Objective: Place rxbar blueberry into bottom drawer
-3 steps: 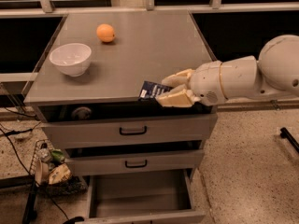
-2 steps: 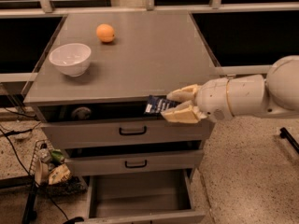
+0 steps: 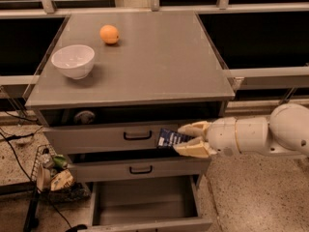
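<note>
Currently the gripper point(image 3: 187, 139) clamps the bar point(image 3: 169, 139) by one end, leaving the rest free for release, in front of the upper drawers point(image 3: 96, 138). The bottom drawer point(image 3: 145, 198) stands open at 7 o'clock, ready to receive it.

Bulbous white arm point(image 3: 251, 135), cream-fingered end effector point(image 3: 178, 139) before the upper drawers point(image 3: 96, 139).

On the cabinet top point(image 3: 154, 71), a bowl point(image 3: 73, 60) sits at the front left, with a round fruit point(image 3: 109, 34) behind it to the right. The gripper point(image 3: 179, 139), reaching in from the right, pinches the rxbar blueberry point(image 3: 169, 139) before the top drawer point(image 3: 91, 138). Below are the middle drawer point(image 3: 106, 170) and the pulled-out bottom drawer point(image 3: 145, 199).
</note>
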Tool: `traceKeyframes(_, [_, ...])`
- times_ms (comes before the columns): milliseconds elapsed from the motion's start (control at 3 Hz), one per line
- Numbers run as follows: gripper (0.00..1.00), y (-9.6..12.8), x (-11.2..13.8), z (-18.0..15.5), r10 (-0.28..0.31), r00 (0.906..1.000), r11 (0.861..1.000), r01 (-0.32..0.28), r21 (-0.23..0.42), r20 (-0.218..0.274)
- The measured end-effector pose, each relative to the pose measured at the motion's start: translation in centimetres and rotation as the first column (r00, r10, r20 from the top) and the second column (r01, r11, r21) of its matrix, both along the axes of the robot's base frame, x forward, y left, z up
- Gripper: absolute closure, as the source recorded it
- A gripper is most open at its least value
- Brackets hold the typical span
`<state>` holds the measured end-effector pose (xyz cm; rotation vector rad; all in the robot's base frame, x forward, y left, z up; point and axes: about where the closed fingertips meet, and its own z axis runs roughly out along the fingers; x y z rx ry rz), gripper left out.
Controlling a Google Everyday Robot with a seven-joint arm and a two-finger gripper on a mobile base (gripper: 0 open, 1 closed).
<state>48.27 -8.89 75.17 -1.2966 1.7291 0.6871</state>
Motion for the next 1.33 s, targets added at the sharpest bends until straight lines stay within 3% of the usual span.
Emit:
traceKeyframes(333, [1.00,0.0,0.0,-0.3,0.001,1.0000,1.000,-0.001,0.005,-0.006])
traceKeyframes(667, [1.00,0.7,-0.6,-1.7,0.041,0.9991,0.999,-0.041,0.008,-0.010])
traceKeyframes(1333, [1.00,0.9,-2.2,-8.5,0.107,0.9942,0.994,-0.106,0.026,-0.013])
